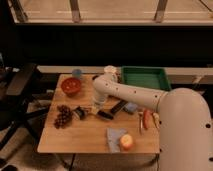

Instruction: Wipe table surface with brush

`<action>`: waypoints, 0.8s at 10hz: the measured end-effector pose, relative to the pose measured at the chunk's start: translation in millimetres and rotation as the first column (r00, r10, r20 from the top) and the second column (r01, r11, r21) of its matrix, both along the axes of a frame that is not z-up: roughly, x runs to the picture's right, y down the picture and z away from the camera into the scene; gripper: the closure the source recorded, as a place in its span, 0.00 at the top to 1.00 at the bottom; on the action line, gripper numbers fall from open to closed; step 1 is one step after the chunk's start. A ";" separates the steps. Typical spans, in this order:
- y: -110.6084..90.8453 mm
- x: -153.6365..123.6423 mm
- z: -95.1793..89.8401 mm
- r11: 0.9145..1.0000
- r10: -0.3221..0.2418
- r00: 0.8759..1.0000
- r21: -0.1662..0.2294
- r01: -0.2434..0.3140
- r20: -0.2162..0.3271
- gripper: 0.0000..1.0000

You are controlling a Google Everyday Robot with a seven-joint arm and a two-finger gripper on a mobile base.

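Note:
The table surface (pixel 90 135) is a light-brown wooden top in the middle of the camera view. My arm reaches in from the right and bends down over the table's centre. My gripper (pixel 98 107) points down there, shut on the brush (pixel 89 112). The brush lies low across the wood, its slim black handle running right under the gripper. Its small dark bristle head (pixel 80 111) rests on the table just right of the grapes (pixel 62 116). The wrist hides where the fingers meet the handle.
A short black bar (pixel 118 106) lies right of the gripper. Red bowl (pixel 71 86), blue cup (pixel 76 73) and white cup (pixel 110 70) stand at the back, the green tray (pixel 142 78) back right. An apple (pixel 126 142) on a blue cloth (pixel 115 136) sits in front. An office chair (pixel 20 85) stands left.

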State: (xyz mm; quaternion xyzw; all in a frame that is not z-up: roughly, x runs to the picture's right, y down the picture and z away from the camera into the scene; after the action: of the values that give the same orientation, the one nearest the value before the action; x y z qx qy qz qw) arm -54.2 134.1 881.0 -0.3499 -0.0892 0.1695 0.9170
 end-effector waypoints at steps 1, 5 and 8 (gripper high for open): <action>7.5 -1.0 -7.3 1.000 0.000 1.000 -0.004 0.000 0.007 0.00; 17.2 42.9 -21.7 0.999 0.029 0.998 -0.020 -0.031 -0.063 0.00; 0.6 57.0 -0.7 0.999 0.025 0.995 -0.034 -0.029 -0.098 0.00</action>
State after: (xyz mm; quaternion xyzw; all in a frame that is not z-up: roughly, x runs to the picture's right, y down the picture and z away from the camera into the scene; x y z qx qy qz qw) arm 2.8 134.7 880.3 -0.3561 -0.0460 0.2004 0.9115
